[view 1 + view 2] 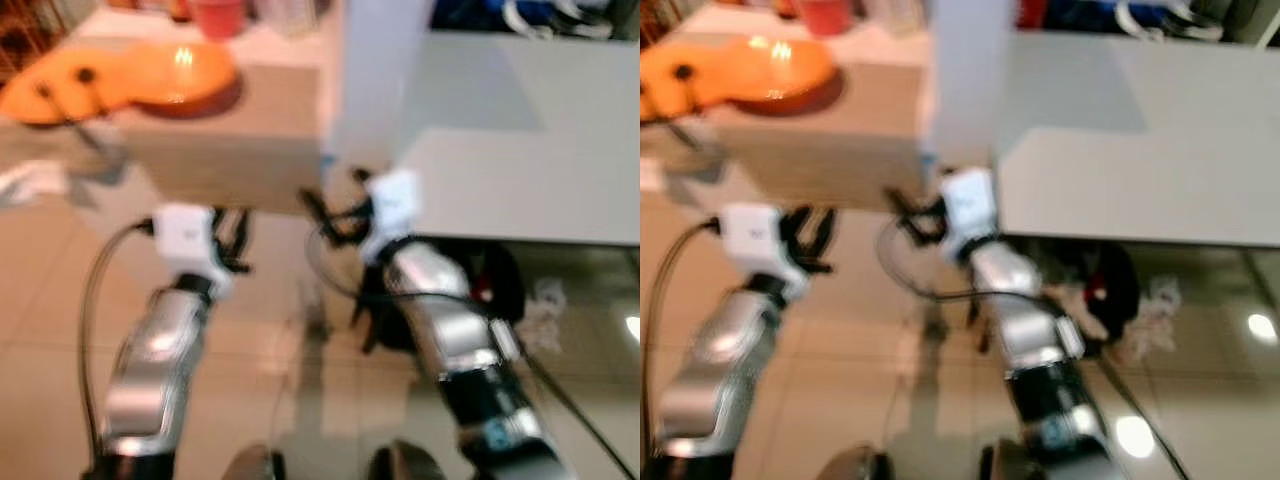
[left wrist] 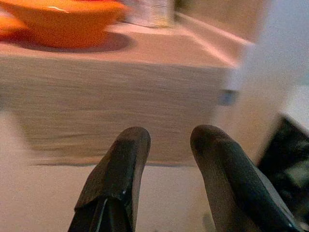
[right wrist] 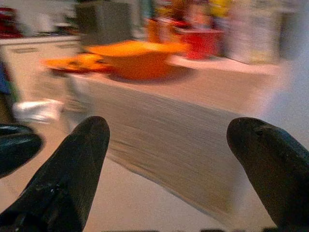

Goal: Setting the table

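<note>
Blurred view from my head camera, looking down over both silver arms held out above a pale tiled floor point(image 1: 60, 300). Ahead on the left stands a low wood-toned desk point(image 1: 235, 150). An orange bowl point(image 1: 180, 72) sits on its far left part, with a flat orange plate point(image 1: 45, 95) just beside it at the left edge. A red cup point(image 1: 215, 15) stands farther back on the desk. To the right is a large grey desk point(image 1: 520, 150) with dark items underneath that I cannot identify.

My left gripper point(image 2: 166, 145) hangs in front of the wooden desk's near side, its fingers point(image 2: 120, 169) a narrow gap apart and holding nothing. My right gripper point(image 3: 169, 145) is near the gap between the two desks, its fingers point(image 3: 72, 164) spread wide and empty, pointing toward the wooden desk with the orange bowl beyond
</note>
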